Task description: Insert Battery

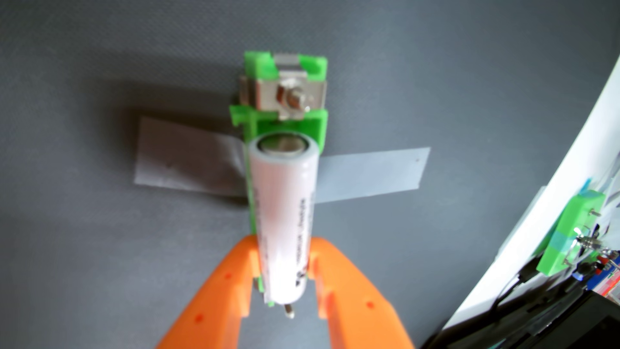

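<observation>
Grey matting (100, 251) covers the table, and a green holder (285, 84) is fixed to it with strips of grey tape (372, 174). A white battery (285, 208) is seen held above the holder's channel, its far end close to the metal contact (288, 97) but apparently short of it. The orange gripper (285, 258) is placed around the battery's near end, one finger on each side, holding it. The battery is judged to be lined up but still above the holder, with lowering in, final seating against both contacts and withdrawal left. A second green part (570, 231) is seen at the right edge.
</observation>
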Motion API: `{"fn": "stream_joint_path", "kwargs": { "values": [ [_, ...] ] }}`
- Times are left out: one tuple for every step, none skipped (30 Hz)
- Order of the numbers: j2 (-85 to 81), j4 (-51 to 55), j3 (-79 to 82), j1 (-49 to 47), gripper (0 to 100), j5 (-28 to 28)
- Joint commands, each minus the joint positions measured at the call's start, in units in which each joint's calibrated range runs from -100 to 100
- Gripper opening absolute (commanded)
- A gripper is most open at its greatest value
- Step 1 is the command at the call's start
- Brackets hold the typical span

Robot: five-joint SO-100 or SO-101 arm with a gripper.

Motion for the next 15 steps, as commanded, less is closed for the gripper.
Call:
{"fn": "stream_joint_path", "kwargs": {
  "values": [
    [-1.3,-0.6,-0.2,-0.3,1,0.3],
    [-1.3,-0.6,-0.2,-0.4,1,0.3],
    [-1.3,-0.6,-0.2,-0.4,1,0.3],
    [-1.3,-0.7,-0.2,-0.4,1,0.3],
    [-1.3,-0.7,-0.2,-0.4,1,0.3],
    [-1.3,-0.7,-0.3,-0.5,1,0.3],
    [-1.3,-0.7,-0.3,-0.5,1,0.3],
    [-1.3,-0.8,-0.3,-0.5,1,0.3],
    [-1.3,-0.8,-0.3,-0.5,1,0.3],
    [-1.3,-0.8,-0.4,-0.5,1,0.3],
    [-1.3,-0.9,-0.4,-0.5,1,0.3],
    [-1.3,-1.6,-0.3,-0.5,1,0.3],
    [-1.3,-2.2,-0.3,-0.5,1,0.3],
    [-1.3,-2.5,-0.3,-0.5,1,0.3],
    [-1.3,-2.6,-0.3,-0.5,1,0.3]
  ]
}}
